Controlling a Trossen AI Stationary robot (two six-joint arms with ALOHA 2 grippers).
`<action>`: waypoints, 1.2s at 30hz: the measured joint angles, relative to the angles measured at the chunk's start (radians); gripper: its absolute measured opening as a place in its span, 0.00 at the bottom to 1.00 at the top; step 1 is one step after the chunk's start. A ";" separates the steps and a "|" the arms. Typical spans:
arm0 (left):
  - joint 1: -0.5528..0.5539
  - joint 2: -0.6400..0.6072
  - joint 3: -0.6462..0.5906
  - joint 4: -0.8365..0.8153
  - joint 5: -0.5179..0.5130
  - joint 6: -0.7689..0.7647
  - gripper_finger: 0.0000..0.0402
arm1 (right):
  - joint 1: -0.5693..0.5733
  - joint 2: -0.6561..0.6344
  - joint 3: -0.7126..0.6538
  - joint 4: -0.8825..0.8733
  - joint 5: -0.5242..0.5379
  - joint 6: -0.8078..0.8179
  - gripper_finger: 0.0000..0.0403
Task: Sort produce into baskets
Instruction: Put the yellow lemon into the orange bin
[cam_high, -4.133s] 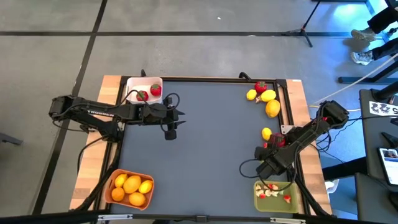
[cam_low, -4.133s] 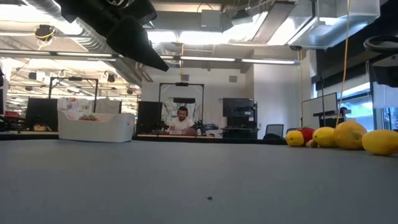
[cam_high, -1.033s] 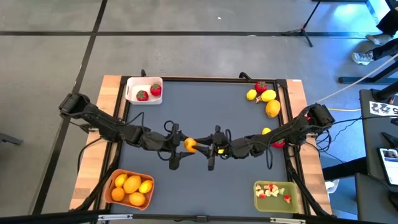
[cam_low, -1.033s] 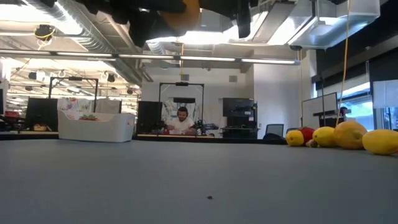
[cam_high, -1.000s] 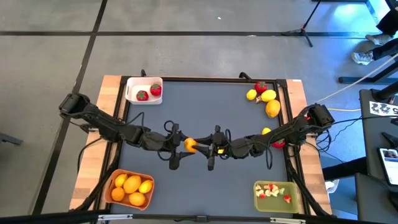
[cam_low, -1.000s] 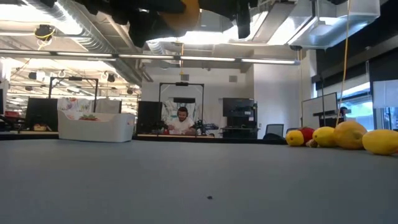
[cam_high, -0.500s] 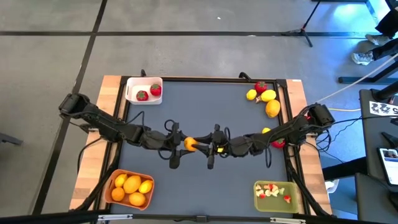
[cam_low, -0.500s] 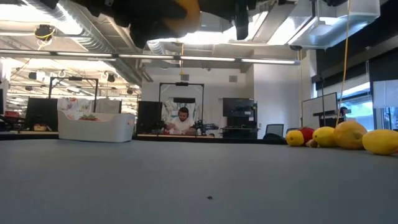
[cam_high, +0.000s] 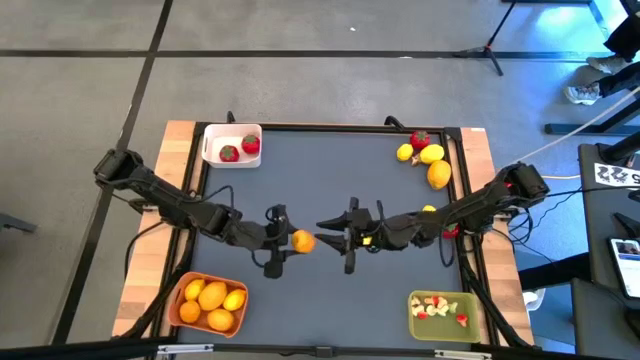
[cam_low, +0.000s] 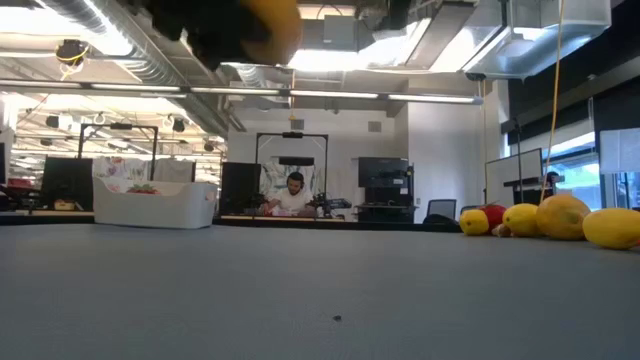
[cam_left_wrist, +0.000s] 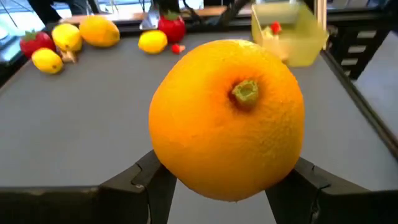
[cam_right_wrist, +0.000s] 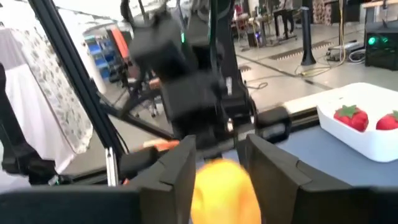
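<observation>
The dark table (cam_high: 330, 180) lies mostly bare, with wide open room from its centre toward 12 o'clock, its raised frame the only edge to mind. At 7 o'clock sits the orange basket (cam_high: 176, 291), already holding citrus; the olive basket (cam_high: 415, 318) is at 5 o'clock, the white basket (cam_high: 208, 136) with strawberries at 11 o'clock. Loose lemons (cam_high: 438, 174) cluster at 2 o'clock. Near centre, the left gripper (cam_high: 290, 241) clamps an orange (cam_left_wrist: 227, 118) between its fingers, held above the table. The right gripper (cam_high: 327, 226) hangs just beside, at the orange's 3 o'clock, its fingers parted and holding nothing. The step in hand looks like a handover just completed; the next move likely calls for carrying the orange toward 7 o'clock and lowering it clear of the basket's rim
</observation>
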 joint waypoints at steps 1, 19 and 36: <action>-0.003 -0.002 0.005 -0.006 0.000 0.000 0.49 | 0.000 0.001 0.000 -0.006 -0.001 -0.001 0.37; -0.186 -0.175 0.181 -0.734 0.288 -0.443 0.53 | -0.002 -0.018 -0.001 -0.223 -0.025 0.008 0.56; -0.480 -0.170 0.177 -1.215 0.625 -1.207 0.52 | -0.002 -0.018 0.000 -0.278 -0.023 0.009 0.56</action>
